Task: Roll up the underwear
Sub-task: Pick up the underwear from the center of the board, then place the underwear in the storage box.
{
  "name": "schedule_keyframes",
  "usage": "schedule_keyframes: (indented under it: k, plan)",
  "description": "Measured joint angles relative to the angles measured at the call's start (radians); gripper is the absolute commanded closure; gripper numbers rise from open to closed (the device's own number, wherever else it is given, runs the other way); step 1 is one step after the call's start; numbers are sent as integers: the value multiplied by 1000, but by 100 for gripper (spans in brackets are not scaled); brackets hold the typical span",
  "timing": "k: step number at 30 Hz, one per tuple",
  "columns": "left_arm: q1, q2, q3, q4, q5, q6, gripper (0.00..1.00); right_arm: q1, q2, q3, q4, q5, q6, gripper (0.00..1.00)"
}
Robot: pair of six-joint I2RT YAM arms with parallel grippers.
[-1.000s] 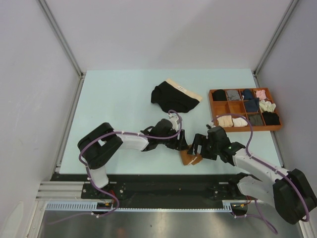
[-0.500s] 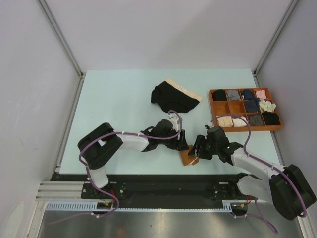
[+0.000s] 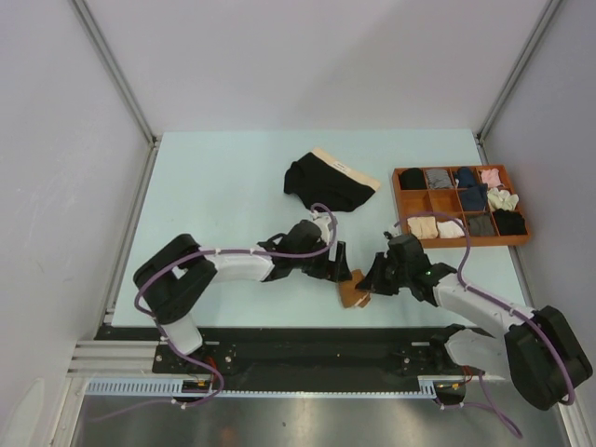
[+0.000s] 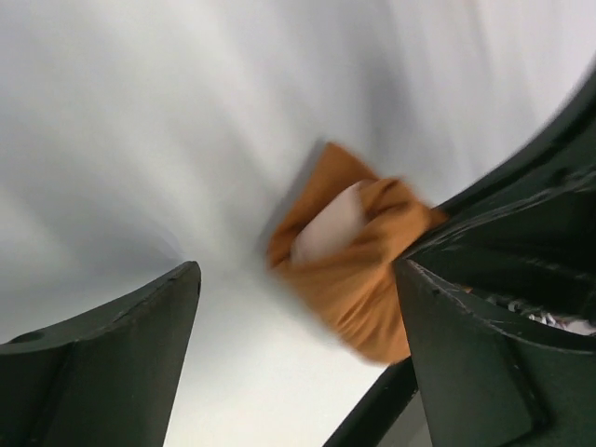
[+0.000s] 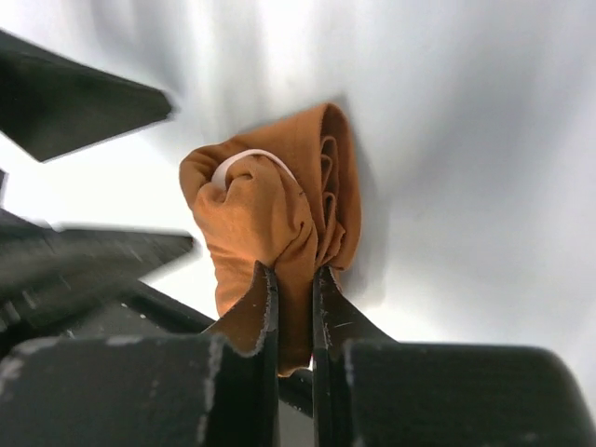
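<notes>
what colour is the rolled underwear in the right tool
The roll is rust-brown; right wrist view.

Bright, even light; motion-blurred wrist views.

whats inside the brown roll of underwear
A pale waistband shows inside the rust-brown underwear; its inner layers are hidden by outer folds and the right gripper shut on it.

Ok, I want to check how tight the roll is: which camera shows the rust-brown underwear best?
The right wrist view: the rust-brown underwear is near the middle of the frame, rolled folds sharp, with the right gripper pinching its edge. The left wrist view shows it blurred; the top view shows only a small patch.
</notes>
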Motion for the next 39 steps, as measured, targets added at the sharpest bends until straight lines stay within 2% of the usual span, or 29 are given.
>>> schedule_keyframes:
  k: [4,8,12,16,22,26,31,39]
  plan:
    - [93,-117,1,-135,-25,3,4,-98,-92,65,-98,3,-60,100]
    - [253,-312,15,-268,-62,16,2,-282,-153,219,-180,-8,-161,100]
    - [361,-447,39,-344,-79,39,2,-459,-135,343,-192,-42,-263,100]
    - [421,-515,40,-403,-66,58,2,-631,-27,430,-168,-105,-371,100]
    - [472,-537,40,-471,-35,97,2,-817,204,507,-107,-205,-522,100]
    - [509,-544,40,-484,-6,118,2,-876,308,576,-116,-192,-599,100]
    - [562,-548,23,-484,45,121,2,-905,448,738,-118,-190,-682,100]
    - [575,-547,19,-484,94,121,2,-922,622,870,-137,-168,-774,100]
